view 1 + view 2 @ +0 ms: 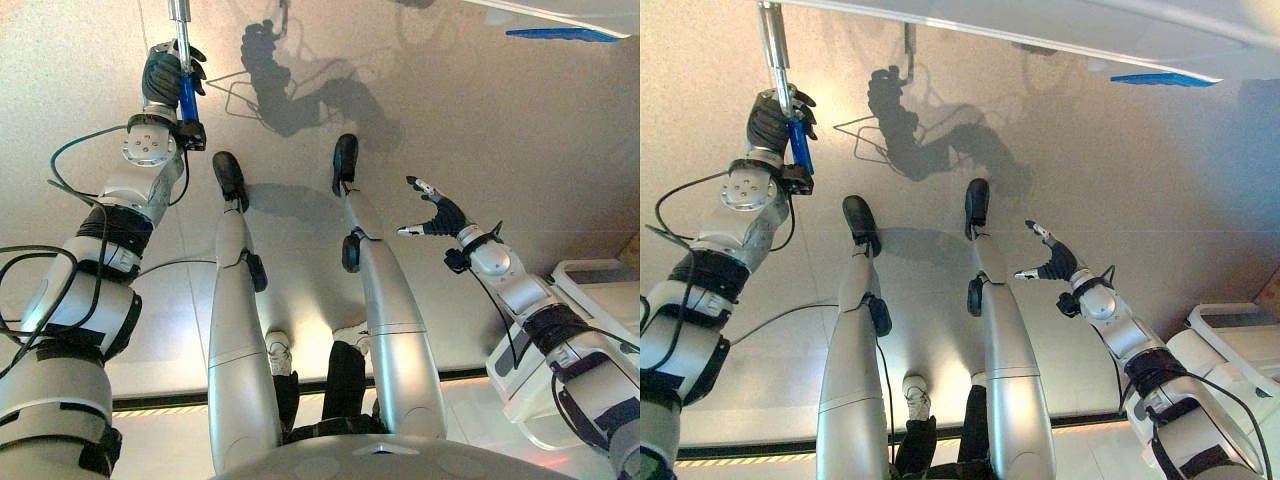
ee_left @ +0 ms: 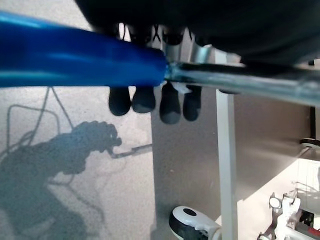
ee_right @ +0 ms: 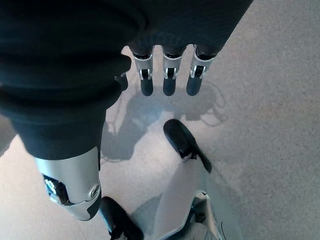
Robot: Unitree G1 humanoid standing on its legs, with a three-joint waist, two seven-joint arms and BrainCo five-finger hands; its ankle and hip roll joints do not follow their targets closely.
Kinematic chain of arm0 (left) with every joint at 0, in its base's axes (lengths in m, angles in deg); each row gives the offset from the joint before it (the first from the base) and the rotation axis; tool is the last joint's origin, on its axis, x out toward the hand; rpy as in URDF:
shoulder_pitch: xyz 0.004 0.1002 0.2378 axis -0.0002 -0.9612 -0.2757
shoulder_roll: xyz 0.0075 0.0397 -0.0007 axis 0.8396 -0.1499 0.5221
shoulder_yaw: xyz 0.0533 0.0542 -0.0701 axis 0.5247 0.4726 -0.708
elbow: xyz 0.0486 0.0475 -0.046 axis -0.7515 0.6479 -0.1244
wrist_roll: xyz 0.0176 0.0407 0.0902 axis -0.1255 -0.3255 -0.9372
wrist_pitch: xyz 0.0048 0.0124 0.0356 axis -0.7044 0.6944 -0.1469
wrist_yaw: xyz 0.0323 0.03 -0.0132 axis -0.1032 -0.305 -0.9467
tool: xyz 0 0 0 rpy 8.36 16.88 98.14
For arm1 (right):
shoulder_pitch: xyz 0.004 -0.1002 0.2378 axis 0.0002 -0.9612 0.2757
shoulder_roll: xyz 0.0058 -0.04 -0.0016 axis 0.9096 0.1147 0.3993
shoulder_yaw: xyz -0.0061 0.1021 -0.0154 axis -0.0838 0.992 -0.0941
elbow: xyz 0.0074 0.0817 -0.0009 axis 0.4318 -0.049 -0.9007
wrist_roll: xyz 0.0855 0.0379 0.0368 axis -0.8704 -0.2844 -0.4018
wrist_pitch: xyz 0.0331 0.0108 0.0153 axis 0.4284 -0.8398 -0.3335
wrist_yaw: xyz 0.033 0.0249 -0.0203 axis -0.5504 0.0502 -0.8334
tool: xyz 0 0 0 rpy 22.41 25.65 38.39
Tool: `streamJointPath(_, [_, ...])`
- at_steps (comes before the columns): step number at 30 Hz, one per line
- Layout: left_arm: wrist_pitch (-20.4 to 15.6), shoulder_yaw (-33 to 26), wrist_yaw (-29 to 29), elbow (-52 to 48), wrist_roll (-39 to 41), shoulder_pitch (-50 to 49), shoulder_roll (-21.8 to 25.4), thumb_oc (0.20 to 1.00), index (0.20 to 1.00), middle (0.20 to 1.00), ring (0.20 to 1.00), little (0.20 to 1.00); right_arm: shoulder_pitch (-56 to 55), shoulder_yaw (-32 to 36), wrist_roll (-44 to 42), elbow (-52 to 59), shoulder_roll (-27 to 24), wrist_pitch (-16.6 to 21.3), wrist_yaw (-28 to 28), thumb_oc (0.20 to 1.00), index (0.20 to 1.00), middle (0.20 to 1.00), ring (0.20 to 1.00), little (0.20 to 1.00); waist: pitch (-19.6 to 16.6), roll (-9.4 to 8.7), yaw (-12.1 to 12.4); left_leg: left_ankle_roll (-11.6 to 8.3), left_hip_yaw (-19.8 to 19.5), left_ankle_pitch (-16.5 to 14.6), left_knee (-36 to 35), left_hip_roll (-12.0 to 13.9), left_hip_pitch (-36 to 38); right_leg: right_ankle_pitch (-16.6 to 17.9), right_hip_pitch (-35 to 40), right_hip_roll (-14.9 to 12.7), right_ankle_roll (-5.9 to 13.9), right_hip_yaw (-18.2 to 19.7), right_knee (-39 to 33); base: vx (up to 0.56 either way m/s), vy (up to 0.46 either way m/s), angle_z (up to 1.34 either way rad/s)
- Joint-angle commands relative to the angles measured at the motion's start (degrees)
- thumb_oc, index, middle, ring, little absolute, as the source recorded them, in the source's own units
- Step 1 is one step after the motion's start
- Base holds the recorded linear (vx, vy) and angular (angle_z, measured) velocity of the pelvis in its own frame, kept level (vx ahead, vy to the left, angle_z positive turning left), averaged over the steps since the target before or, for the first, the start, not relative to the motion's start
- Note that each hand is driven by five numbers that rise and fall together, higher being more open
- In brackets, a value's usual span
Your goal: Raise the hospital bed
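Note:
The bed's crank is a metal rod (image 1: pixel 179 20) ending in a blue grip (image 1: pixel 187 97), hanging down from the bed frame (image 1: pixel 1040 30) at the upper left. My left hand (image 1: pixel 165 75) is shut on this crank where the blue grip (image 2: pixel 75 57) meets the rod (image 2: pixel 240 82), with its fingers (image 2: pixel 145 100) curled over it. My right hand (image 1: pixel 440 215) hangs apart at the right above the floor, its fingers (image 3: pixel 167 82) straight and holding nothing.
A white bed leg (image 2: pixel 225 150) with a caster (image 2: pixel 192 222) stands past the crank. A blue part (image 1: pixel 1160 78) sits under the bed edge at the upper right. A white cart (image 1: pixel 590 290) stands at the lower right. A person's shoes (image 1: pixel 280 350) show behind me.

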Motion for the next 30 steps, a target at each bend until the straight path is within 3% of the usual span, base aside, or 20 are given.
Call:
streamJointPath(1, [-2.1,6.2,2.5,-10.9,-5.5,0.2,-6.0,0.200,0.200,0.200,0.200,0.200,1.6,-1.5,-0.9,-0.4,-1.3,-0.9,0.4,1.000,1.000,1.000,1.000,1.000,0.1,0.32,-0.3,3.11,0.5,-8.2,7.1,-0.8,1.9,-0.3,2.2,1.9,6.02,1.4,0.8,0.00,0.000,0.00])
streamJointPath(8, [-1.8,6.3,2.6,-10.2,-6.0,0.1,-6.8,0.200,0.200,0.200,0.200,0.200,1.6,-1.5,-1.0,-1.0,-0.9,-1.1,0.5,1.000,1.000,1.000,1.000,1.000,0.1,0.31,-0.3,3.18,0.3,-8.2,7.1,-1.0,2.0,-0.3,2.4,1.8,6.03,1.1,1.2,0.00,0.000,0.00])
streamJointPath(9, [-1.8,6.4,2.6,-9.9,-5.9,0.2,-6.9,0.501,0.501,0.501,0.501,0.501,1.7,-1.6,-1.0,-0.8,-0.9,-1.1,0.5,1.000,1.000,1.000,1.000,1.000,0.1,0.29,-0.3,3.17,0.3,-8.2,7.1,-1.0,2.1,-0.3,2.4,1.8,6.02,1.0,1.1,0.00,0.000,0.00])
streamJointPath(10, [-1.7,6.4,2.6,-9.7,-6.0,0.1,-7.0,0.934,0.934,0.934,0.934,0.934,1.6,-1.6,-1.0,-0.9,-0.9,-1.1,0.4,1.000,1.000,1.000,1.000,1.000,0.1,0.25,-0.3,3.15,0.3,-8.2,7.1,-1.0,2.2,-0.3,2.5,1.7,6.03,1.0,1.1,0.00,0.000,0.00])
streamJointPath(11, [-1.5,6.3,2.4,-9.5,-6.2,0.1,-7.2,1.000,1.000,1.000,1.000,1.000,1.7,-1.6,-1.0,-0.8,-0.9,-1.1,0.4,1.000,1.000,1.000,1.000,1.000,0.1,0.27,-0.3,3.13,0.3,-8.2,7.1,-1.0,2.2,-0.2,2.6,1.7,6.02,1.1,1.0,0.00,0.000,0.00])
streamJointPath(30, [-1.0,6.3,2.5,-6.7,-7.7,0.3,-7.3,1.000,1.000,1.000,1.000,1.000,2.7,-2.2,-1.3,-1.7,-0.7,-1.4,0.3,1.000,1.000,1.000,1.000,1.000,0.1,0.01,-0.1,3.04,0.2,-7.8,7.3,-0.9,2.4,0.4,3.5,1.3,5.93,0.8,0.3,0.00,0.000,0.00])
